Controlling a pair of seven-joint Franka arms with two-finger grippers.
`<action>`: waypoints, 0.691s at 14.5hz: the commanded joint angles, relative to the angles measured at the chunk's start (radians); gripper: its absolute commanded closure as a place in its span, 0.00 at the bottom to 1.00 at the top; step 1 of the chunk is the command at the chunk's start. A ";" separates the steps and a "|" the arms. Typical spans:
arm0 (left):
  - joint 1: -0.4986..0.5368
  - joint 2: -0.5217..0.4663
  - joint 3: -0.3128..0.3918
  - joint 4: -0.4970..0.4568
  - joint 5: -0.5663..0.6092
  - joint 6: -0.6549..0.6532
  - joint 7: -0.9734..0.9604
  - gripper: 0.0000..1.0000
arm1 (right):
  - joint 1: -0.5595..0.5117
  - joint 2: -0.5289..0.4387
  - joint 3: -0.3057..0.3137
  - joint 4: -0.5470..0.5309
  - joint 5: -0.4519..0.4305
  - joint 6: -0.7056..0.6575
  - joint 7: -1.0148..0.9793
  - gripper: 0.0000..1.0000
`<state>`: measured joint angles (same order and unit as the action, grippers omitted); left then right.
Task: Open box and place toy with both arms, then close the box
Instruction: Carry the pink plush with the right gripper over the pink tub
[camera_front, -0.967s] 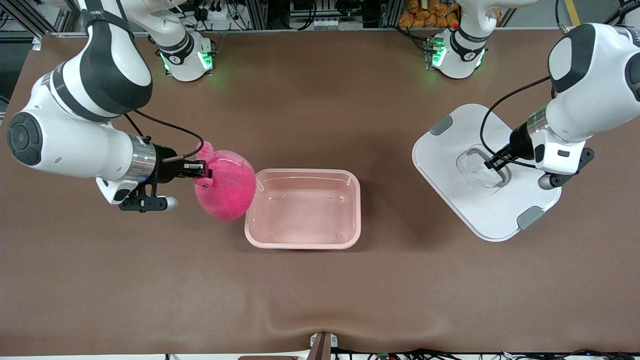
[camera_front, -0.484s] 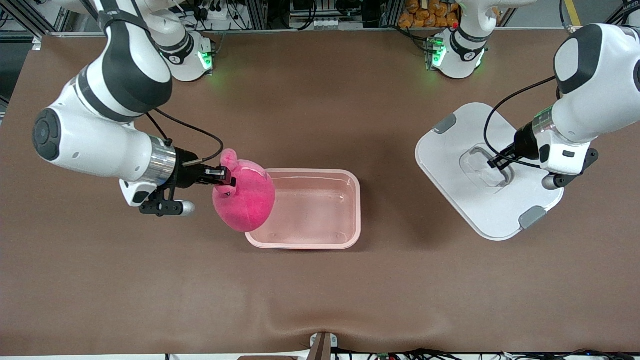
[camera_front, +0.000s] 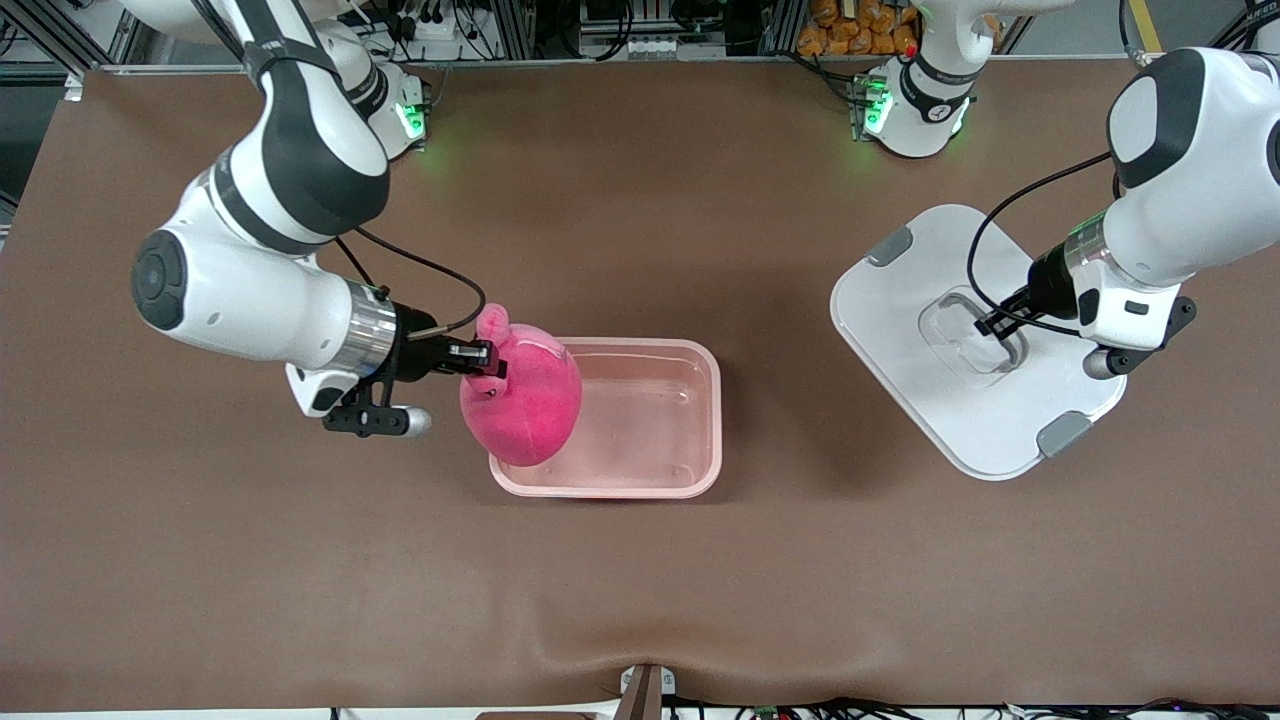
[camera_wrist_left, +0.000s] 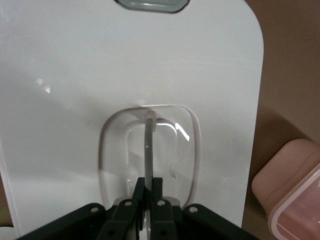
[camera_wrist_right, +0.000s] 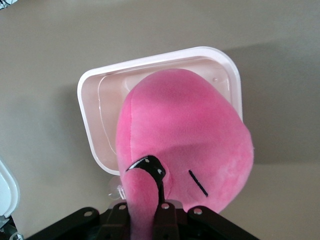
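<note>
The box (camera_front: 700, 420) is a pale pink tub standing open in the middle of the table. The bright pink toy (camera_front: 525, 405) hangs over the box's end toward the right arm, partly above the rim. My right gripper (camera_front: 480, 358) is shut on the toy's lighter pink nub. In the right wrist view the toy (camera_wrist_right: 190, 140) covers much of the box (camera_wrist_right: 150, 62), and the right gripper (camera_wrist_right: 147, 207) pinches its nub. The white lid (camera_front: 940, 400) is at the left arm's end. My left gripper (camera_front: 995, 322) is shut on its recessed handle (camera_wrist_left: 148, 145).
The lid's two grey clips (camera_front: 893, 247) (camera_front: 1062, 434) sit at opposite edges. A corner of the box (camera_wrist_left: 292, 185) shows beside the lid (camera_wrist_left: 200, 75) in the left wrist view. Brown table cloth surrounds everything, with a wrinkle near the front edge (camera_front: 640, 630).
The right arm has carried the toy from beside the box to over the box's end toward the right arm. The lid has shifted only slightly in the left gripper.
</note>
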<state>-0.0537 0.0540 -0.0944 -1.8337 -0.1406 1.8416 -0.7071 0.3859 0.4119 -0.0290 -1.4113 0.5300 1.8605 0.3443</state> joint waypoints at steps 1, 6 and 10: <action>0.008 -0.011 -0.002 0.005 -0.036 -0.021 0.021 1.00 | 0.019 0.022 -0.011 0.018 0.025 0.019 0.018 1.00; 0.008 -0.010 -0.002 0.004 -0.036 -0.021 0.021 1.00 | 0.047 0.048 -0.011 0.017 0.024 0.059 0.053 1.00; 0.008 -0.002 -0.002 0.004 -0.036 -0.021 0.023 1.00 | 0.059 0.074 -0.011 0.017 0.015 0.059 0.055 1.00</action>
<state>-0.0537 0.0550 -0.0945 -1.8350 -0.1517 1.8383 -0.7071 0.4258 0.4648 -0.0290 -1.4114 0.5305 1.9171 0.3823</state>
